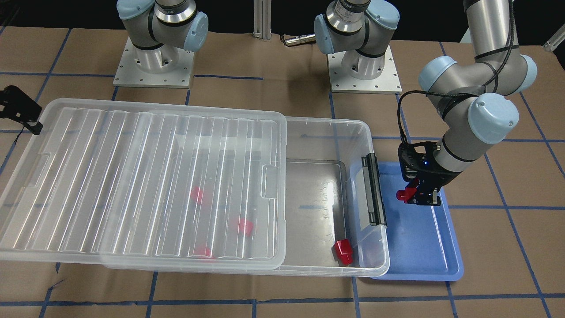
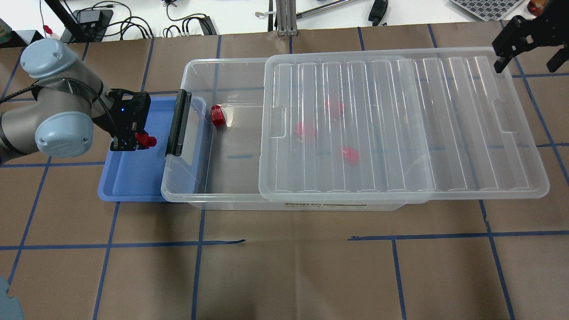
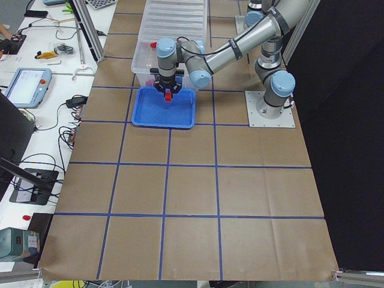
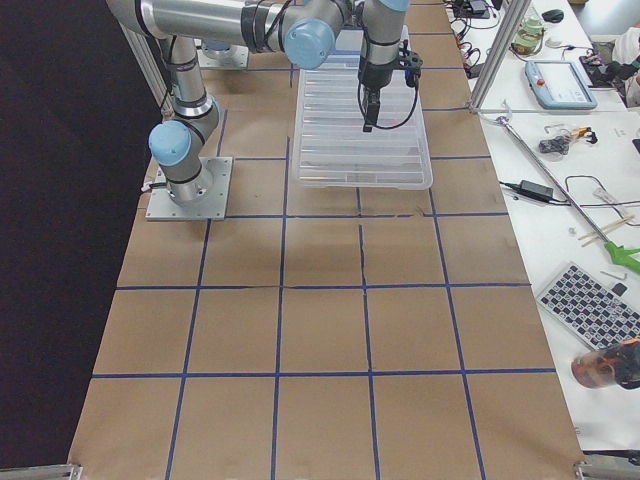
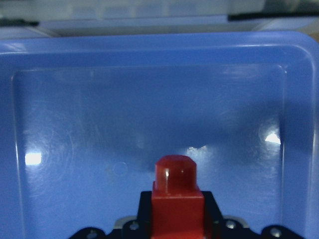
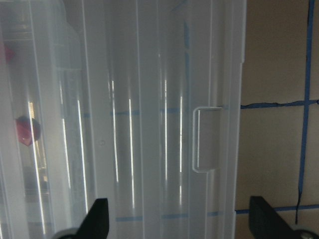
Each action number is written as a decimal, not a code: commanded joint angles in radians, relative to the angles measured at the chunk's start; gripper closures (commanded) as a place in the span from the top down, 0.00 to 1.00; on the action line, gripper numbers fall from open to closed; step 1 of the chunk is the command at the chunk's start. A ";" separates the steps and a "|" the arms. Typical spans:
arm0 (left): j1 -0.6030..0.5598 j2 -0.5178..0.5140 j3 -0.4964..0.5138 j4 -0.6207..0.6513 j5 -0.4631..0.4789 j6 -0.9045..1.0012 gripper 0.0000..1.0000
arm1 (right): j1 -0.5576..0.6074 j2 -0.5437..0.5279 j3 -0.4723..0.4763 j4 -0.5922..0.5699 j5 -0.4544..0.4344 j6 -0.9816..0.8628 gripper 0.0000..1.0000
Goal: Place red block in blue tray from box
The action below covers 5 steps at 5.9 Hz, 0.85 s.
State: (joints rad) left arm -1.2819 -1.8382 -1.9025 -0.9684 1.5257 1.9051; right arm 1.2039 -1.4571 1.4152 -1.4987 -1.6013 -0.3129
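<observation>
- Left jaws (image 1: 415, 195): clenched on one red block (image 1: 405, 193). In the left wrist view the boxy body sits between the jaws and the narrow stub end pokes out past them.
- Where the block is: out of the box (image 1: 326, 124), over the blue tray (image 1: 423, 249). It hangs above the half of the tray nearer the robot's base, near the black latch bar (image 1: 374, 190) on the box's end wall.
- The relation that counts for you: the tray floor lies straight ahead of the stub. The wrist view shows bare blue floor on all sides of the block, with the rim well out at the edges. The block looks clear of the floor; how high, I cannot tell.
- Long axis: runs along the jaws' own line, stub leading. My judgement is that on release it meets the floor stub first and tips onto a side. With the rim well apart on every side, it should stay in the tray.
- Right jaws (image 2: 526, 55): spread wide, nothing between them. They hang over the far end of the ribbed lid (image 1: 141, 176), well apart from the tray, so this move is the left arm's.
- Elsewhere: a spare block (image 1: 343, 251) lies in the uncovered end of the box by the latch wall. Three more show blurred through the lid.
- The box's latch end overlaps the tray's edge on the counter (image 1: 265, 291).
- Step in hand, as I read it: lower and let go.
</observation>
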 commanded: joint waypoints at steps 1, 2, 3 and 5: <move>0.016 -0.062 -0.018 0.016 -0.003 0.011 0.03 | -0.111 0.043 0.007 -0.002 -0.032 -0.090 1.00; 0.016 -0.068 -0.017 0.017 -0.004 0.005 0.06 | -0.166 0.049 0.063 -0.077 -0.031 -0.159 1.00; 0.016 -0.070 -0.017 0.017 -0.006 0.003 0.09 | -0.211 0.049 0.150 -0.212 -0.032 -0.235 1.00; 0.018 -0.084 -0.014 0.020 -0.004 0.002 0.14 | -0.236 0.049 0.273 -0.350 -0.045 -0.258 1.00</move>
State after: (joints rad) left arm -1.2645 -1.9159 -1.9180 -0.9494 1.5207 1.9094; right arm 0.9773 -1.4086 1.6337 -1.7974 -1.6381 -0.5618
